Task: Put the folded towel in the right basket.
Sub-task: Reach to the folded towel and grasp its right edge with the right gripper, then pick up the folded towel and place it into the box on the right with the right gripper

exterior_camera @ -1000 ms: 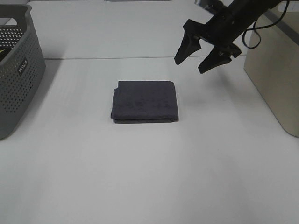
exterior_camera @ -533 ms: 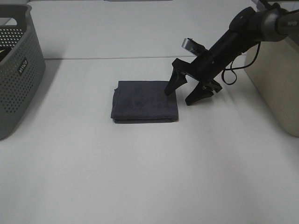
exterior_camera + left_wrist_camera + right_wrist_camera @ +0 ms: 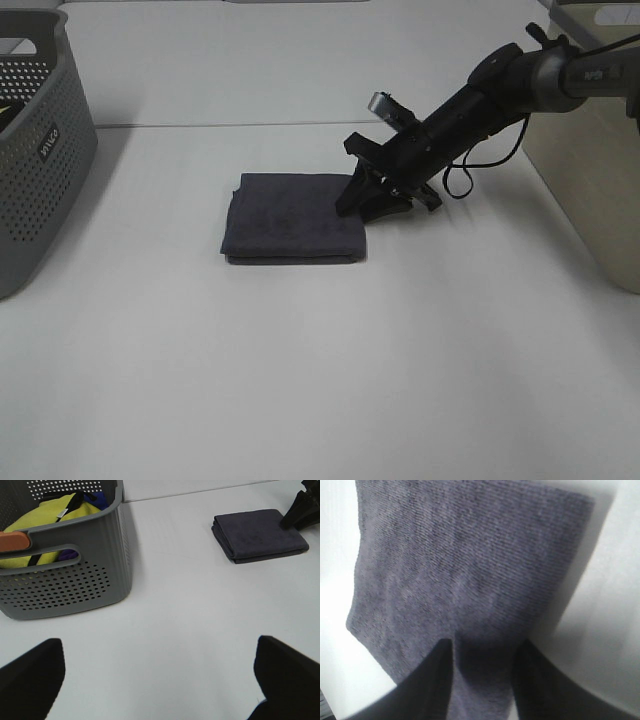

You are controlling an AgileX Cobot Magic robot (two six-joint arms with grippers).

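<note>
**My right pincer at the towel's edge**

My right pincer (image 3: 358, 203) is down on the right edge of the folded dark grey towel (image 3: 292, 217), fingers (image 3: 427, 680) closing on the cloth. The towel lies flat mid-tabletop (image 3: 320, 380). My left pincer (image 3: 160, 677) hangs spread wide near the grey perforated basket (image 3: 70, 575).

A small white brand mark is printed on the dark side wall of the grey perforated basket (image 3: 45, 140) at the far left of the exterior high view; its letters are too small and slanted to read with certainty. Faint pale lettering also runs along the right arm's upper link (image 3: 590, 75), likewise illegible. No other text, label or number can be read in any view.
</note>
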